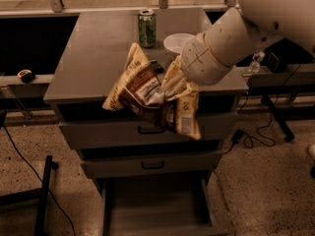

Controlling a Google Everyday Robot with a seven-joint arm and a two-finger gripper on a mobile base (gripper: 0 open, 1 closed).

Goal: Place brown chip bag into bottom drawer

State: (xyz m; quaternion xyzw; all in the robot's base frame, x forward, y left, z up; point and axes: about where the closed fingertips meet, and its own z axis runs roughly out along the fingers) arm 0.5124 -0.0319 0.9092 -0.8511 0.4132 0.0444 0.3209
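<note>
The brown chip bag, crinkled dark brown and tan with white label panels, hangs in the air in front of the cabinet's top edge, above the upper drawers. My gripper is buried in the bag's folds at the end of the thick white arm that comes in from the upper right, and it holds the bag up. The bottom drawer is pulled out at floor level, a wide shallow grey tray with a bare floor, directly below the bag.
A green can and a white bowl stand on the grey cabinet top. Two upper drawers with black handles are slightly open. Black stand legs are at left, cables and a water bottle at right.
</note>
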